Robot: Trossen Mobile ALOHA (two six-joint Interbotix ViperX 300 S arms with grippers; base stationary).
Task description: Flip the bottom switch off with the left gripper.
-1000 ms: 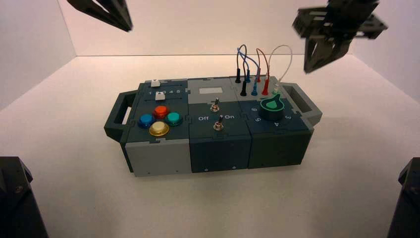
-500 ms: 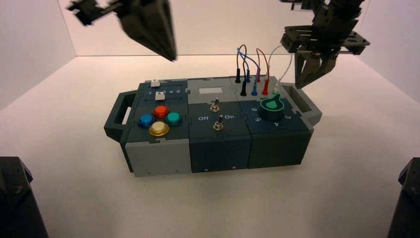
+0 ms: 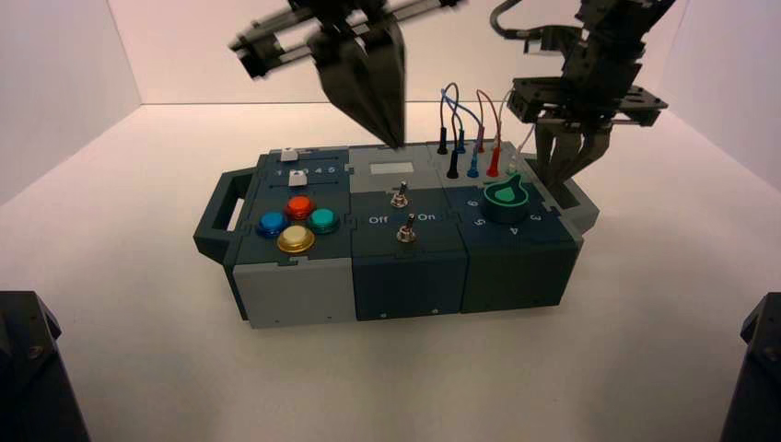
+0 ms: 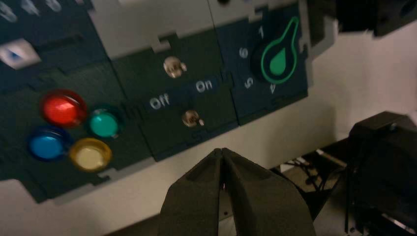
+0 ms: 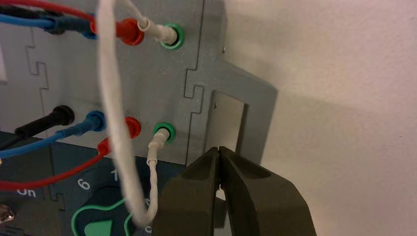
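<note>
The bottom switch [image 3: 405, 230] is a small metal toggle on the box's dark middle panel, just below the white "Off" and "On" lettering. In the left wrist view [image 4: 191, 118] its lever seems to lean toward the "On" side. The unlettered twin toggle [image 3: 400, 195] sits behind it. My left gripper [image 3: 394, 138] is shut and empty. It hangs in the air above the back of the middle panel, well clear of the switch, and its closed tips show in the left wrist view [image 4: 222, 150]. My right gripper [image 3: 557, 175] is shut and empty over the box's right handle [image 5: 231, 123].
The box [image 3: 295, 295] has coloured buttons [image 3: 297, 206] on the left and two sliders [image 3: 296, 179] behind them. A green knob [image 3: 506, 195] is on the right. Looped wires [image 3: 479, 129] are plugged in at the back right, next to my right gripper.
My left gripper has swung from the upper left rightward and down to above the box's middle. My right gripper has come down toward the right handle.
</note>
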